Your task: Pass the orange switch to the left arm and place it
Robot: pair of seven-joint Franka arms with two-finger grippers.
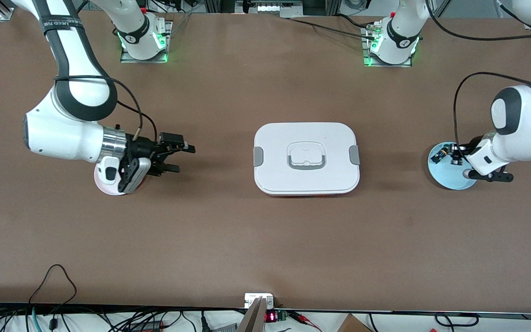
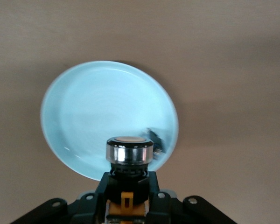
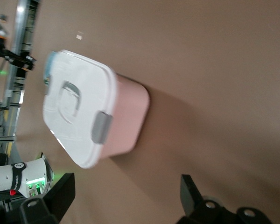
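At the right arm's end of the worktop (image 1: 228,230), the right gripper (image 1: 179,159) hangs well above the brown surface, turned sideways toward the middle, its fingers (image 3: 192,193) spread wide with nothing between them. A pale pink plate (image 1: 109,186) lies under its wrist, mostly hidden.

In the middle sits the box (image 1: 306,158), white with a rounded lid, grey latches at both ends and a grey-outlined recessed handle; the right wrist view shows its lower body as pinkish.

Toward the left arm's end lies a light blue plate (image 1: 450,180). The left gripper (image 1: 454,154) is over it, its fingers clamped on the orange switch (image 2: 129,161). The switch is a small blocky black part with a shiny metal ring around a pale round top and an orange piece on its lower body. A second small dark part (image 1: 439,153) with blue and yellow marks rests on the plate just beside the gripper.
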